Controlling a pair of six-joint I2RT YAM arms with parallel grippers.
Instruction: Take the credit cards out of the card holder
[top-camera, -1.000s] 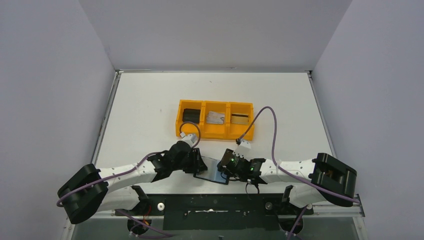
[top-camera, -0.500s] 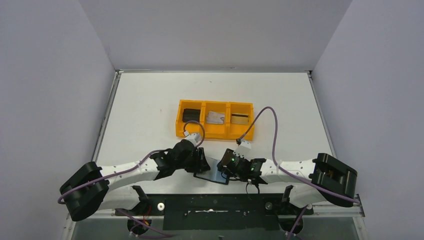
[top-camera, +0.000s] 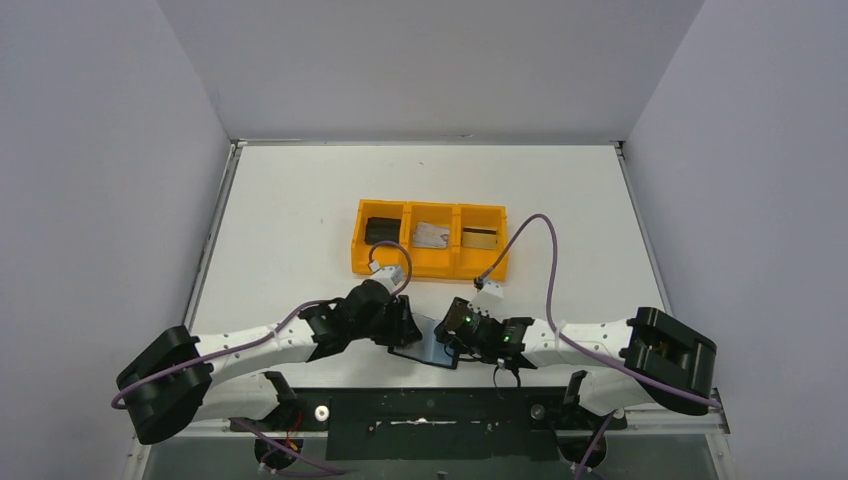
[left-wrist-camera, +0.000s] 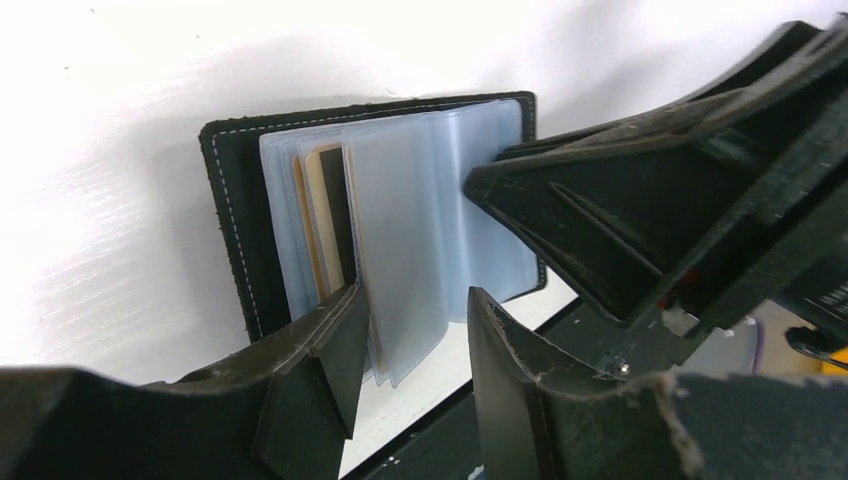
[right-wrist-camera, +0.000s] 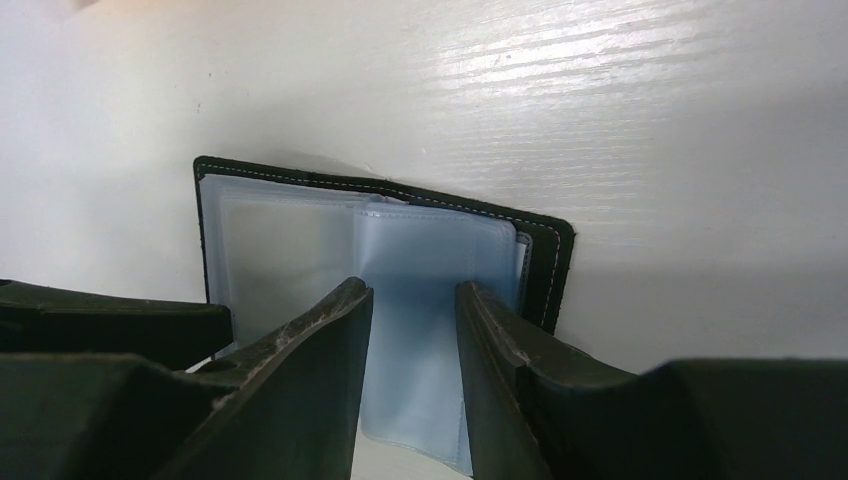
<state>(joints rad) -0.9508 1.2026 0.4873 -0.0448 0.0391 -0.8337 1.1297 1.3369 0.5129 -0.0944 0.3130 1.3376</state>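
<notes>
From above I saw a white table boxed in by plain pale grey walls on the left, back and right. An orange tray with three compartments in a row sat near the table's middle, its long side running left to right. A flat black card lay in the left compartment. Along the table's near edge ran a black plate. Up close, the table showed a faint streaky grain and a glossy sheen.

left arm low, inward | left fingers parted | right arm low, inward | right fingers parted
</notes>
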